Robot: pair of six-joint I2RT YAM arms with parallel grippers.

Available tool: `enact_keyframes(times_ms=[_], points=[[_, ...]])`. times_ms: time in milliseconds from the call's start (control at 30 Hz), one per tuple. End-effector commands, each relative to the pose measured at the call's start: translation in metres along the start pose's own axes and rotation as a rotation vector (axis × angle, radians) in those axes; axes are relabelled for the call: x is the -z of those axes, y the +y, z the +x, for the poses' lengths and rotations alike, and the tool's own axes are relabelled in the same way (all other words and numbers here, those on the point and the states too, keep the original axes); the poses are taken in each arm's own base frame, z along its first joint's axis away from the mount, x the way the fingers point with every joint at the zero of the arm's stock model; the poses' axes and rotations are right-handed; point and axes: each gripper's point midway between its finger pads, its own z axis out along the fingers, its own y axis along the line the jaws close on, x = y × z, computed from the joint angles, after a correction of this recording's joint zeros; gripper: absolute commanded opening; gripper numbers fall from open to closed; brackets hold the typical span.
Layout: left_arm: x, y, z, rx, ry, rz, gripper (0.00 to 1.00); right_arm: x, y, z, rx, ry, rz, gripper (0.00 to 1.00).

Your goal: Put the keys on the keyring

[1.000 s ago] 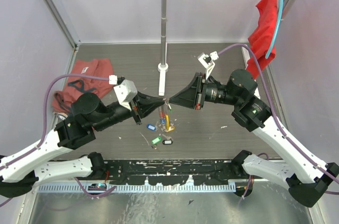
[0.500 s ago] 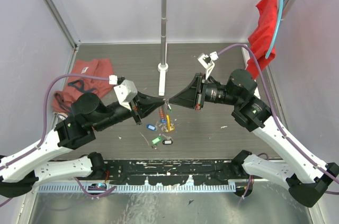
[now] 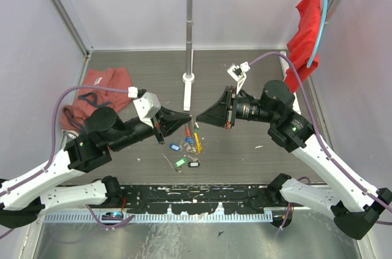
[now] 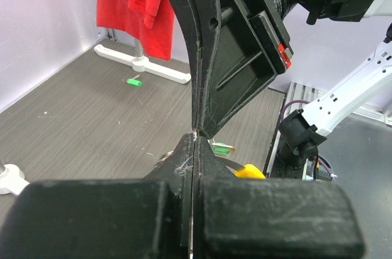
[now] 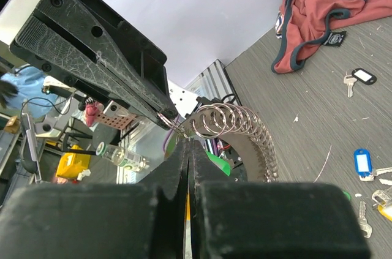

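Right claw [image 3: 197, 116] has closed, tip-to-tip with left claw [image 3: 189, 116] gripping keyring [image 5: 236, 121].

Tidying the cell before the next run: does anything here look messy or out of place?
Yes. A reddish garment lies crumpled at the left of the table, unrelated to the job, and several keys lie scattered loose mid-table, not on the keyring.

L end effector [image 3: 189, 116], R end effector [image 3: 198, 117] closed, tips meeting.
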Motion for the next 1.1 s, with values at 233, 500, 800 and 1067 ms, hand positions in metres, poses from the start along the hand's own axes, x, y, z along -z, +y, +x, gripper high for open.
enact_keyframes(times_ms=[233,500,800,1067], points=[[-0.001,-0.006,-0.038,-0.012,-0.123,0.028,0.0,-0.005,0.002,-0.006,0.019,-0.01,-0.021,0.01],[-0.001,-0.007,-0.038,-0.009,-0.125,0.035,0.0,-0.005,-0.001,-0.005,0.036,-0.008,-0.01,0.11],[0.002,-0.009,-0.039,0.008,-0.134,0.044,0.0,0.021,0.021,-0.033,0.331,-0.125,0.026,0.3],[0.001,-0.021,-0.043,0.042,-0.155,0.104,0.0,0.036,0.045,-0.038,0.605,-0.168,-0.06,0.33]])
